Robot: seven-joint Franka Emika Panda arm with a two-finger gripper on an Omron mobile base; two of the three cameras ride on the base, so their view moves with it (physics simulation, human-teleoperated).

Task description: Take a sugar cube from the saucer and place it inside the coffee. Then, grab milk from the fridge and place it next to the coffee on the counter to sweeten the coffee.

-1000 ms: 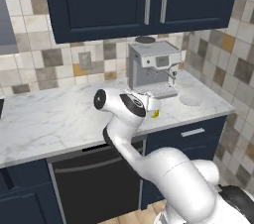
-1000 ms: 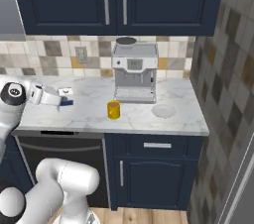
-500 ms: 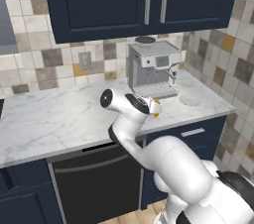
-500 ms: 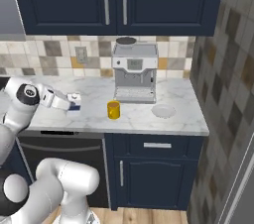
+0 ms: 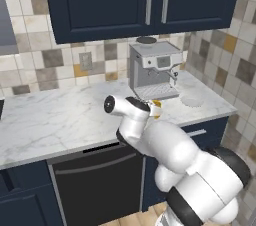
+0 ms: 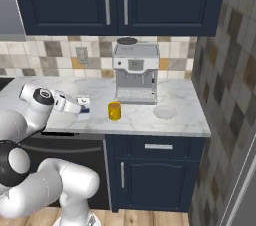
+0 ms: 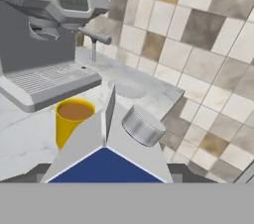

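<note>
— What are the surfaces like?
— The counter (image 6: 185, 120) is white marble with grey veins, smooth and faintly glossy. The espresso machine (image 6: 135, 73) at 12 o'clock looks like brushed silver metal.
— And the smaller things?
— The milk (image 7: 106, 156) carton looks like matt white card with a dark blue patch and a silver cap. The coffee (image 7: 72, 120) mug is smooth yellow-orange; the saucer (image 6: 165, 112) is matt pale grey.

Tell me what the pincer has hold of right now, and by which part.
The pincer holds the small white milk carton with a dark blue patch, its sides between the jaws, above the white marble counter.
</note>
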